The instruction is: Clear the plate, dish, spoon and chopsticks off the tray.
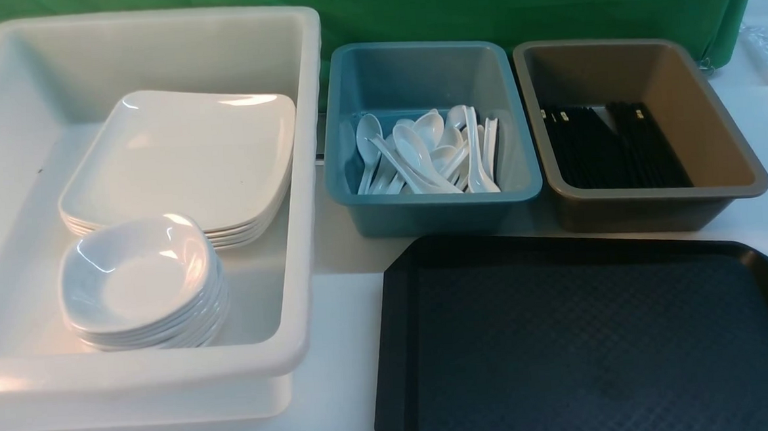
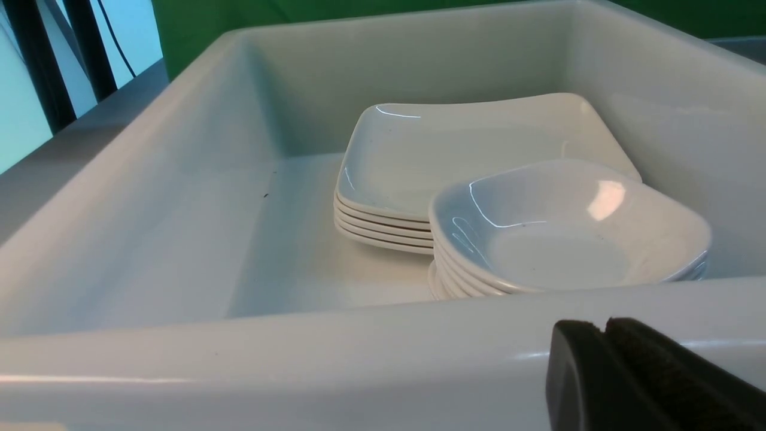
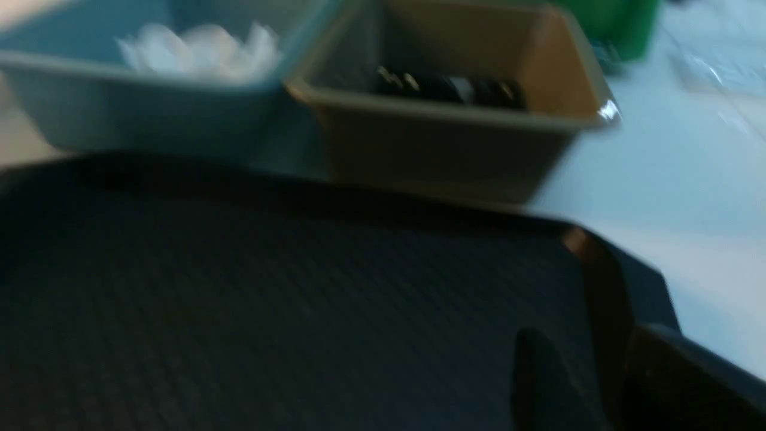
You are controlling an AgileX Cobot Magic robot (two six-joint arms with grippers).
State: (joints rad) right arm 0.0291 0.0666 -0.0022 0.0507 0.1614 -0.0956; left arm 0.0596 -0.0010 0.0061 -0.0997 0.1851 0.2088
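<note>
Front view. Black tray (image 1: 594,336): near right of the white table (image 1: 338,349), textured surface bare. White tub (image 1: 169,378): left; holds a stack of large white rounded-square plates (image 1: 180,160) toward the far side and a stack of small white dishes (image 1: 139,281) just in front, touching or slightly overlapping the plates' near edge. Blue tub (image 1: 433,206): behind the tray, middle; holds a loose pile of white soup spoons (image 1: 430,150). Brown tub (image 1: 646,205): just right of the blue tub; holds black chopsticks (image 1: 613,144) laid in a bundle, light-coloured ends at the far side. Green backdrop (image 1: 478,7): behind all tubs. Only a dark tip of the left gripper appears here, at the left edge.

Left wrist view. White tub (image 2: 299,359): near rim crosses the frame. Inside, the plates (image 2: 455,149) behind, the small dishes (image 2: 568,233) in front. Left gripper (image 2: 604,359): dark fingertips pressed together with no gap, nothing between them, just outside the tub's near rim.

Right wrist view (blurred). Tray (image 3: 269,287): fills the lower frame. Blue tub (image 3: 119,114) with spoons (image 3: 197,51) and brown tub (image 3: 449,143) with chopsticks (image 3: 449,87) beyond it. Right gripper (image 3: 586,383): two dark fingers set apart over the tray's corner, one on each side of the rim, nothing seen held.
</note>
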